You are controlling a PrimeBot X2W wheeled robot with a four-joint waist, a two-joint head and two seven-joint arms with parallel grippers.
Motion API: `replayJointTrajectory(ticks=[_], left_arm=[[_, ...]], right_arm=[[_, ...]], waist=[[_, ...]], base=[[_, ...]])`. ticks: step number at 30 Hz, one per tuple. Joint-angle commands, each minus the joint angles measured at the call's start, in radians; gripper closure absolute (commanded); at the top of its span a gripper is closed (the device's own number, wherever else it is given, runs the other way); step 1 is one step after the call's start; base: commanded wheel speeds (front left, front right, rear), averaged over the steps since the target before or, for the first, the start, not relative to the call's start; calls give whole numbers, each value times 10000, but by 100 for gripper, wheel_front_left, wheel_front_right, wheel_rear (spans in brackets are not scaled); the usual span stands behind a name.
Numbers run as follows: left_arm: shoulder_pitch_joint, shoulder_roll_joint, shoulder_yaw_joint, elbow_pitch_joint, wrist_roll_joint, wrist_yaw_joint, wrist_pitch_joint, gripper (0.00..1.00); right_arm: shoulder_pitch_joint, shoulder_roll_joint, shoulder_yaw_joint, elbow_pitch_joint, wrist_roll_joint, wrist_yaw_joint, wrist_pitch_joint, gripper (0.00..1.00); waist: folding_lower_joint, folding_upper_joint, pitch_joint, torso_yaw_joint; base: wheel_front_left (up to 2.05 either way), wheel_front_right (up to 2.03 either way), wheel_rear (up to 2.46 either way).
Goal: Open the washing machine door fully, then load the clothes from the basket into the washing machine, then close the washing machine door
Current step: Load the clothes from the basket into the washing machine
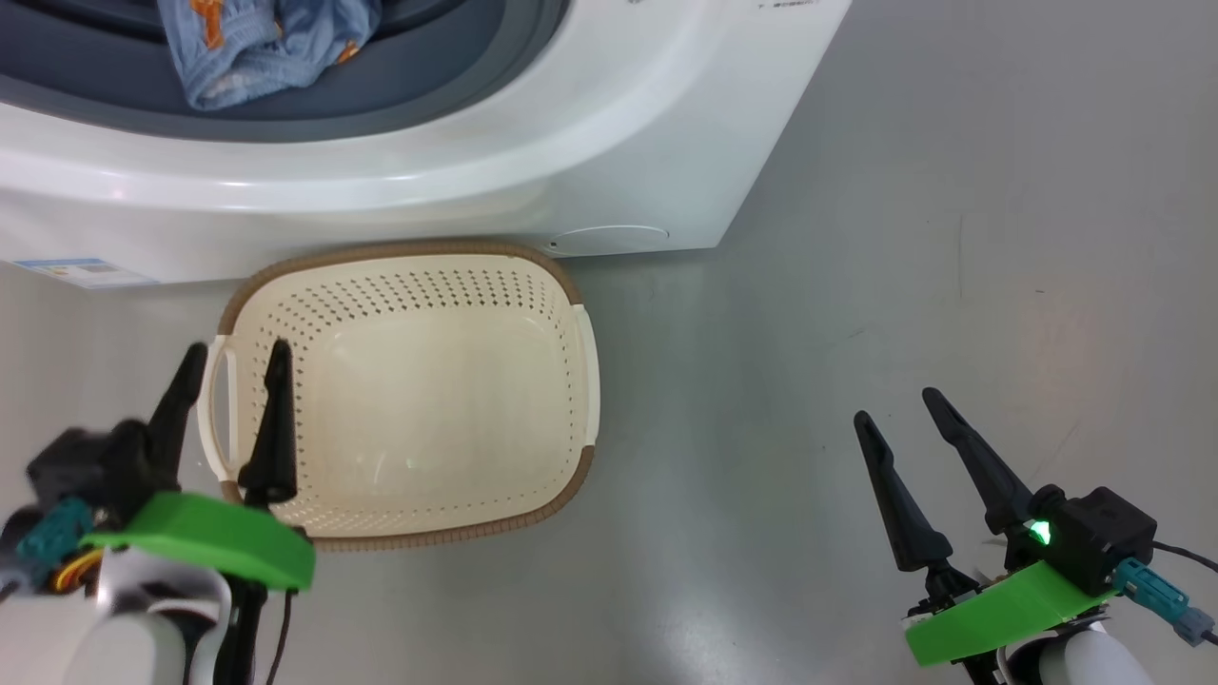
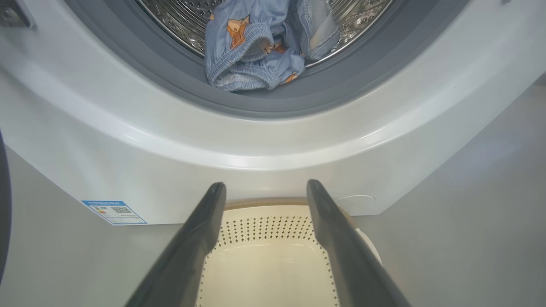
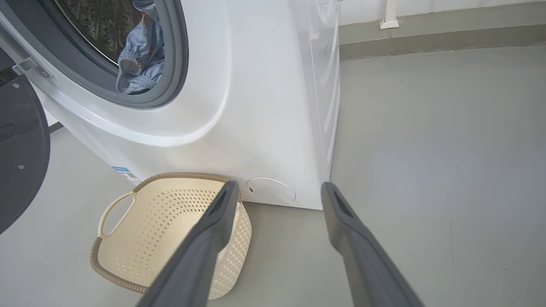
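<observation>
The cream basket (image 1: 409, 400) stands on the floor against the white washing machine (image 1: 609, 114) and holds nothing. Light blue clothes (image 2: 260, 47) with orange patterns lie at the mouth of the steel drum, draped over the grey gasket (image 2: 179, 81); they also show as clothes (image 1: 266, 43) and clothes (image 3: 140, 59). The washing machine door (image 3: 19, 149) is swung open at the left, its dark inner side facing me. My left gripper (image 1: 238, 357) hangs open over the basket's left handle. My right gripper (image 1: 899, 404) is open over bare floor, well right of the basket (image 3: 170, 230).
A blue label sticker (image 2: 114, 212) sits low on the machine's front left. A round white filter cover (image 3: 271, 190) is at its lower right corner. Grey floor (image 1: 952, 285) stretches to the right, ending at a wall base (image 3: 426, 30).
</observation>
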Motion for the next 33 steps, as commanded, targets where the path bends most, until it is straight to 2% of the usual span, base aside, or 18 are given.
replayJointTrajectory(ticks=[1, 8, 14, 28, 29, 30, 31, 32, 33], left_arm=[[489, 377, 478, -803, -113, 174, 118, 0], [1776, 491, 648, -2361, -155, 501, 572, 0], [2322, 612, 785, -3055, -139, 693, 853, 0], [2618, 709, 943, -3651, -196, 962, 1100, 0], [2599, 726, 941, -3667, -189, 966, 1111, 5], [2578, 742, 941, -3681, -192, 966, 1127, 34], [2547, 765, 944, -3698, -191, 964, 1141, 69], [2514, 777, 947, -3721, -193, 970, 1153, 100], [2487, 799, 938, -3746, -186, 968, 1177, 100]], right_arm=[[164, -68, 127, -275, -80, 16, -48, 0], [121, -71, 85, -286, -105, 16, -48, 0], [113, -50, 26, -291, -112, 16, -48, 0], [73, -25, 5, -308, -138, 16, -48, 0], [73, -21, 7, -309, -138, 16, -48, 0], [71, -15, 7, -310, -138, 16, -48, 0], [71, -8, 5, -310, -137, 16, -48, 0], [74, 1, 4, -312, -137, 16, -48, 0], [77, 12, 2, -312, -139, 16, -48, 0]], waist=[[0, 0, 46, -9], [0, 0, 126, -56], [0, 0, 162, -67], [0, 0, 240, -114], [0, 0, 242, -128], [0, 0, 245, -142], [0, 0, 246, -153], [0, 0, 247, -166], [0, 0, 246, -179]], base=[[0, 0, 0], [0, 0, 0], [0, 0, 0], [0, 0, 0], [0, 0, 0], [0, 0, 0], [0, 0, 0], [0, 0, 0], [0, 0, 0]])
